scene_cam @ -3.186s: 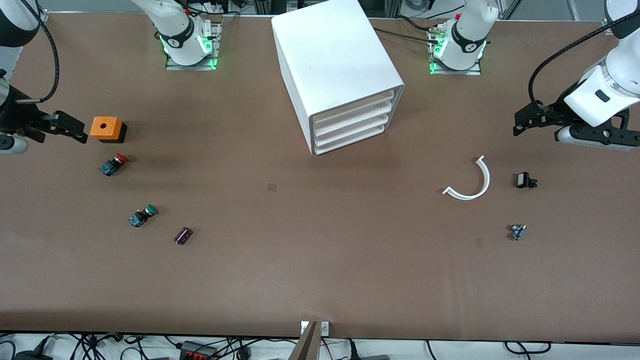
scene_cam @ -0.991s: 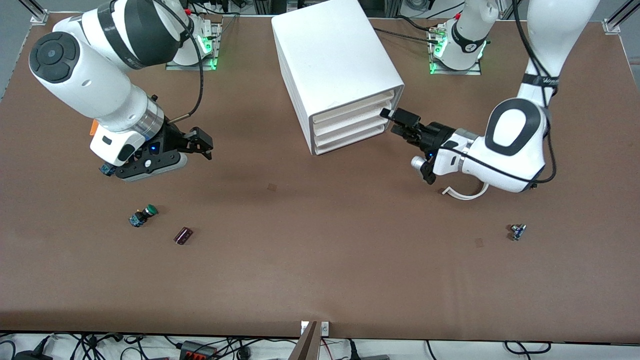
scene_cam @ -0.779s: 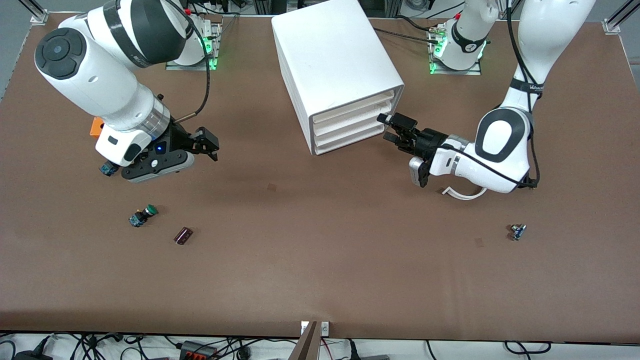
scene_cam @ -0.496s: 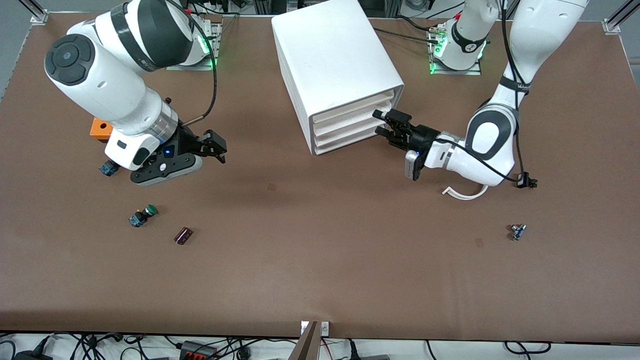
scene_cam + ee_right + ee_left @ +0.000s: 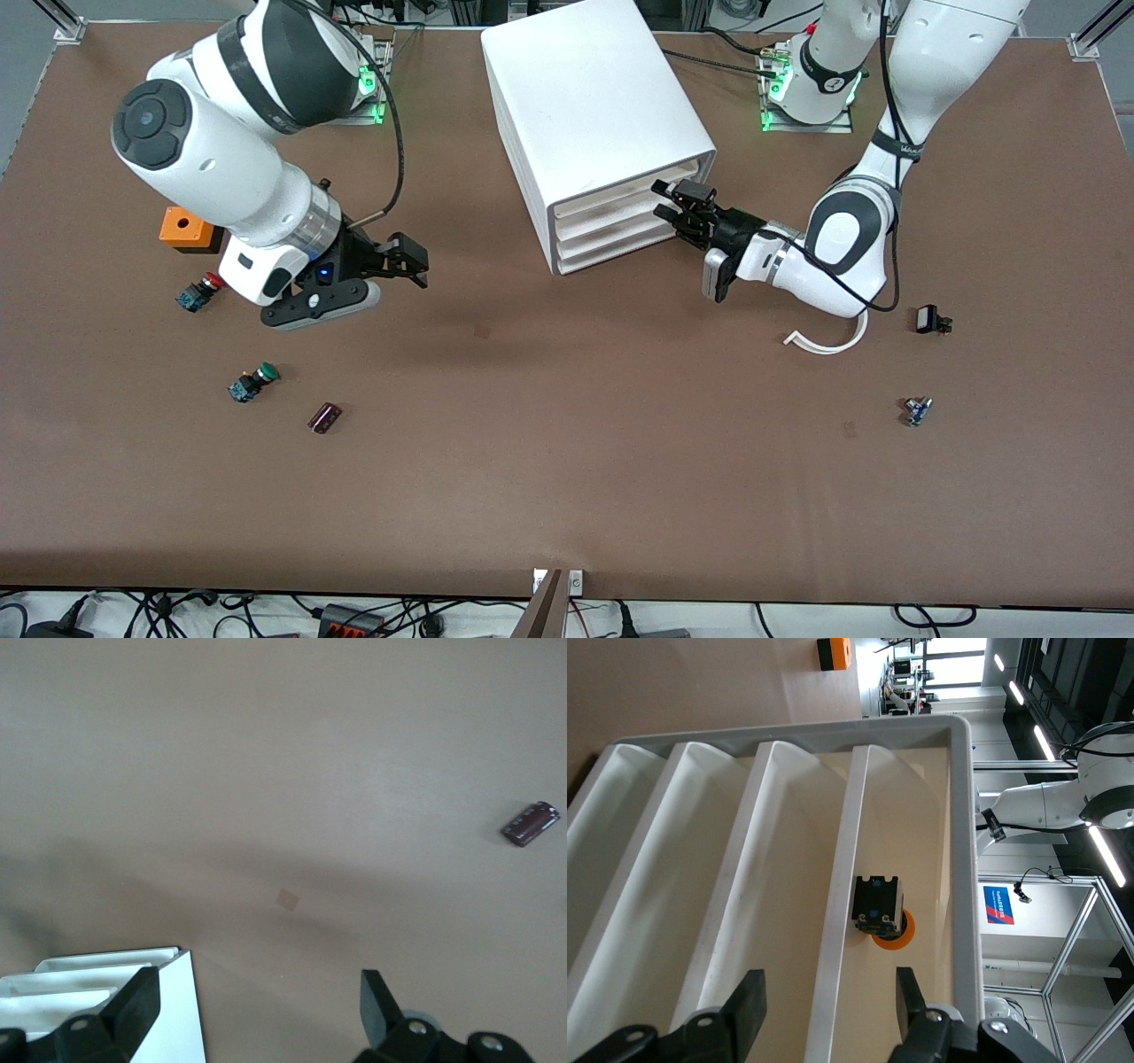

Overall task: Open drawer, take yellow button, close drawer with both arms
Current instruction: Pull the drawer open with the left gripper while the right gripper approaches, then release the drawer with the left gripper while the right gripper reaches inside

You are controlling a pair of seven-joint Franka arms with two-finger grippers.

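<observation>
Fingers (image 5: 912, 997) flank smooth white drawer (image 5: 842, 930) lip.

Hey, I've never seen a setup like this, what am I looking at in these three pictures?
Two white robot arms work at a brown table. One picture looks down from across the table; the other two come from cameras on each arm's wrist. The left hand is at the front of a white drawer cabinet, its fingers straddling a drawer edge. Its wrist camera shows an orange-capped button inside a drawer. The right hand hangs open over bare table, holding nothing. Loose on the table: a red button, a green button, an orange box, a dark capacitor, a white curved strip and two small parts.
</observation>
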